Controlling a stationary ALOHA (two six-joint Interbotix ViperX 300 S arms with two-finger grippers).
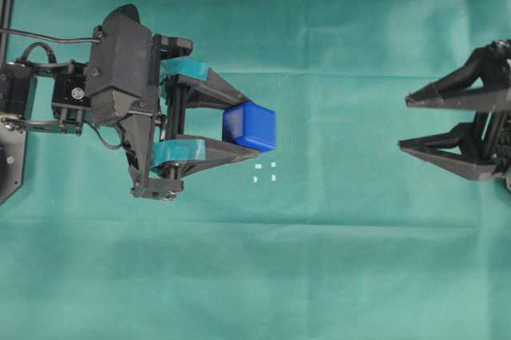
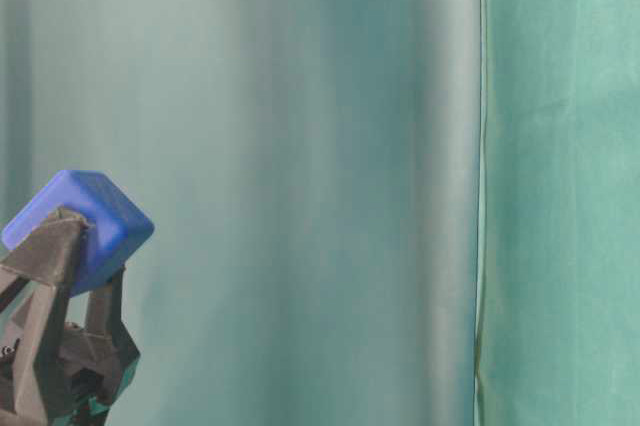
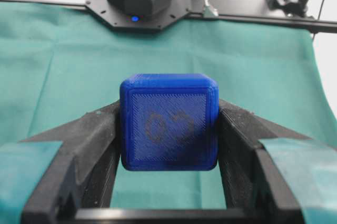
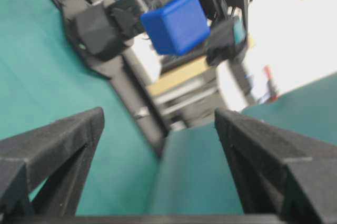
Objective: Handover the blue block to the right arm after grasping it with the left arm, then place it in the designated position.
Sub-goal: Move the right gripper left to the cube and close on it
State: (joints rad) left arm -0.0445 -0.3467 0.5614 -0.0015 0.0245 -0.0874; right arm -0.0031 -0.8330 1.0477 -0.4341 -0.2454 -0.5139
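Clamping the small bright blue plastic cube with rounded edges [image 1: 250, 126] between its two teal-taped black fingers, the left arm's gripper [image 1: 243, 128] held the block at the very tips, one finger pressed on each side face and the cube standing out past them toward the middle of the green cloth [image 1: 319, 260]. In the left wrist view the block [image 3: 168, 121] sat squarely between the fingers [image 3: 92, 140], with a faint dark symbol on the face turned to the camera. From table level it [image 2: 85, 221] showed tilted, raised above the fingertips. The tiny white marks outlining a small square [image 1: 265, 172] lay on the cloth just below the cube in the overhead view. The right arm's plain black gripper [image 1: 402, 123] stood well apart at the right edge, its jaws spread wide with nothing between them, pointing toward the block [image 4: 176, 23]
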